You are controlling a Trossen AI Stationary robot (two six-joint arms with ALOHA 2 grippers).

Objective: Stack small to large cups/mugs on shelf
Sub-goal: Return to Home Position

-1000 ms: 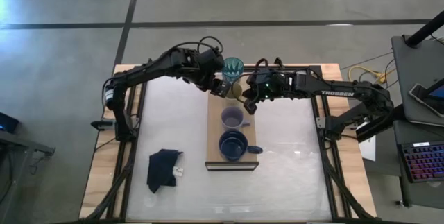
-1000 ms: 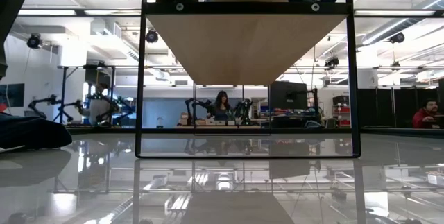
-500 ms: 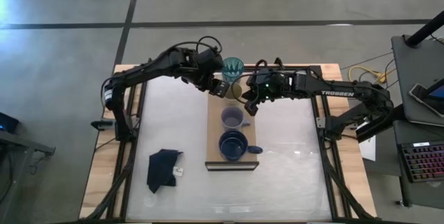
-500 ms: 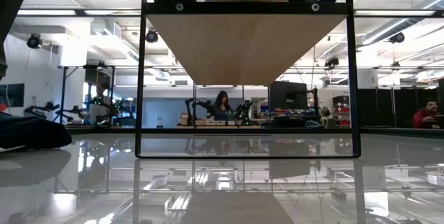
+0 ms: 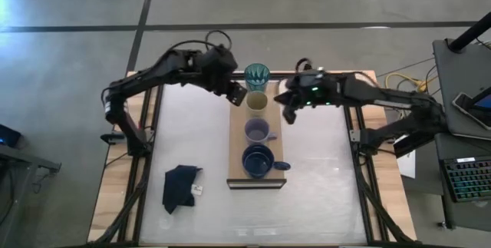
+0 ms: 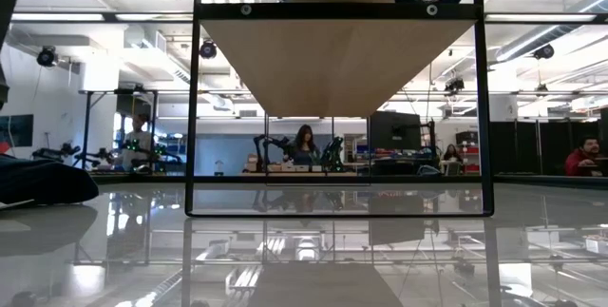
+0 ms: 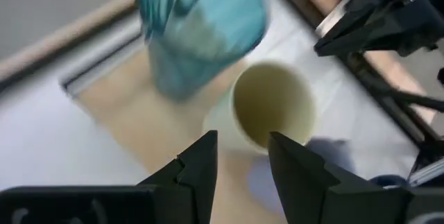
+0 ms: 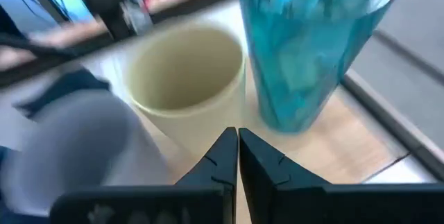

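Left tool [image 5: 235, 93]: fingers apart, empty, hanging just beside the cream cup [image 5: 256, 103] without touching it.
Right tool [image 5: 289, 108]: fingers together on nothing, just off that cup's opposite side.
Between my two tools: the cream cup, upright on the shelf [image 5: 234, 175].
Behind both tools: teal tumbler [image 5: 257, 75], ending the row.
Ahead of both tools: lavender mug [image 5: 257, 130], then dark blue mug [image 5: 258, 160].
All four share one line, but I judge the work not yet finished.

Shelf [image 5: 233, 144]: bare light wood, matt. Teal tumbler [image 5: 257, 74]: translucent plastic, glossy, ribbed-looking. Cream cup [image 7: 272, 106]: smooth, matt inside. Black cloth [image 5: 181, 186]: soft fabric, crumpled, matt. Surface [image 5: 322, 179]: white, v. glossy, mirror-like reflections in low view.
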